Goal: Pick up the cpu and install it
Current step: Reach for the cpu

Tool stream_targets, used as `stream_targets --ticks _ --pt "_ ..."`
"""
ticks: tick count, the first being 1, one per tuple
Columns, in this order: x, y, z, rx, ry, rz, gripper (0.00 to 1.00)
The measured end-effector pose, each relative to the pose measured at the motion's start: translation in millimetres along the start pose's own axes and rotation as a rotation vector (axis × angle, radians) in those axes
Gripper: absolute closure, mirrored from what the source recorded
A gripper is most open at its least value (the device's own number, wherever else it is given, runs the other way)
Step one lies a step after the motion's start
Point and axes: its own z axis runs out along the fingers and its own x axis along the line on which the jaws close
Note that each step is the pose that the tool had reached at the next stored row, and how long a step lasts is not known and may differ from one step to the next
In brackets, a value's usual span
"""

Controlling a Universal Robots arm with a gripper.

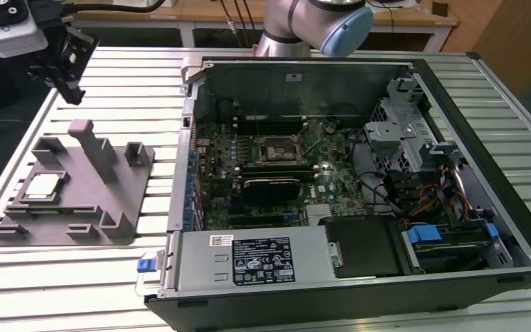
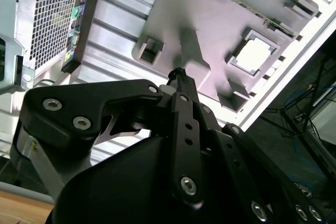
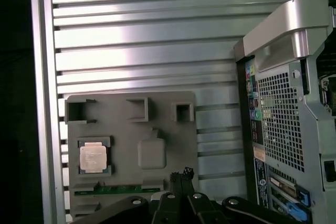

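Landmark: a grey holder plate (image 1: 108, 207) (image 3: 121, 129) (image 2: 173, 3) lying flat on the slatted metal worktop (image 1: 127, 97) (image 3: 147, 40).
Cpu (image 1: 44, 185) (image 3: 93, 157) (image 2: 254, 56): seated in a square recess of the holder plate with its silvery top up, on the half of the plate that faces away from the computer case; untouched.
Claw (image 1: 70, 93) (image 3: 181, 173) (image 2: 176, 73): in the air above the holder plate, clear of it and apart from the cpu. The fingers are drawn together with nothing between them.
Post (image 1: 90, 145) (image 3: 152, 153) (image 2: 191, 56): stands upright from the middle of the holder plate, just beside the cpu's recess.
Green strip (image 3: 126, 189): lies in a slot along one edge of the holder plate, near the cpu.
Computer case (image 1: 303, 79) (image 3: 283, 124) (image 2: 52, 9): lies open on its side just beside the holder plate, on the exterior view's right of it.
Socket frame (image 1: 275, 149): black, on the motherboard inside the case, well apart from the holder plate.
Arm (image 1: 317, 24): rises behind the case, on its far side in the exterior view.
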Motion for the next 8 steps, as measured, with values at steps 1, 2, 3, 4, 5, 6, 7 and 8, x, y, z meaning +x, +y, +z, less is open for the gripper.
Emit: stream_targets --ticks 1,2,3,4,5,6,7,8 --pt "1.4 -0.3 0.5 0.0000 0.0000 0.000 0.89" --pt "2.8 -0.6 1.0 0.0001 0.0001 0.000 0.89" --pt "4.2 -0.9 1.5 0.0001 0.0001 0.000 0.89" --pt "5.8 -1.3 2.1 0.0000 0.0000 0.001 0.89" --pt "7.3 -1.6 2.7 0.0000 0.0000 0.001 0.89" --pt "8.9 -2.0 3.2 0.0001 0.0000 0.001 0.89" --pt "10.4 -2.3 3.7 0.0000 0.0000 0.001 0.89" --pt "11.8 -2.7 4.4 0.0000 -0.0001 0.001 0.89"
